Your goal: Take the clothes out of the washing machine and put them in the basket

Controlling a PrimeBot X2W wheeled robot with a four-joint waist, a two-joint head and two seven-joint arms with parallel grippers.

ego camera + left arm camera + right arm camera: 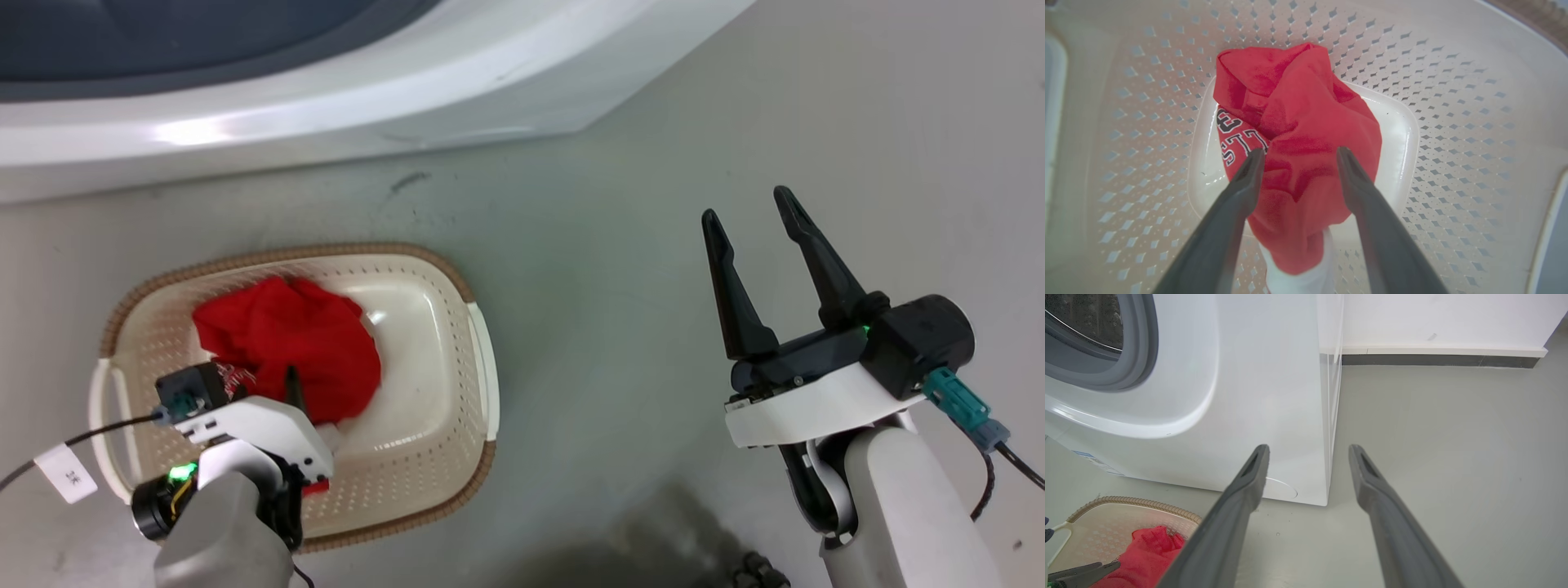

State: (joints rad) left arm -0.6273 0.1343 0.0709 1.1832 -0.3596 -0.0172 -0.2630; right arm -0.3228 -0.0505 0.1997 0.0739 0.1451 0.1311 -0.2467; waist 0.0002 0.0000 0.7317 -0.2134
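So the left hand (1300, 152) hangs over the basket (483, 359), pointing down into it, with its two dark fingers spread wide and not pinching anything. The red jersey (286, 343) sits bunched up right under those fingers, on the basket's smooth bottom panel. In the left wrist view the cloth shows in the gap between the fingertips and runs on past them. I can't tell whether the tips actually touch the fabric. Some black-and-white lettering (1235, 139) peeks out just beside the left-side finger in that view. A bit of white trim (1298, 281) shows down near the base of the fingers. A black cable (106, 429) with a small white tag (65, 474) trails off the left wrist.

The basket is cream perforated plastic with a brown woven-look rim, sitting on the grey floor (612, 269). Beyond the left hand, past the basket's far rim, is the white front of the washing machine (326, 114). In the right wrist view it stands ahead and to the left of the right hand (745, 204), with the grey rubber ring (1141, 355) round its porthole.

The right hand is well off to the right of the basket, over bare floor, fingers spread and holding nothing. Ahead of it and to the right is a white wall (1433, 318) with a dark skirting strip (1433, 360).
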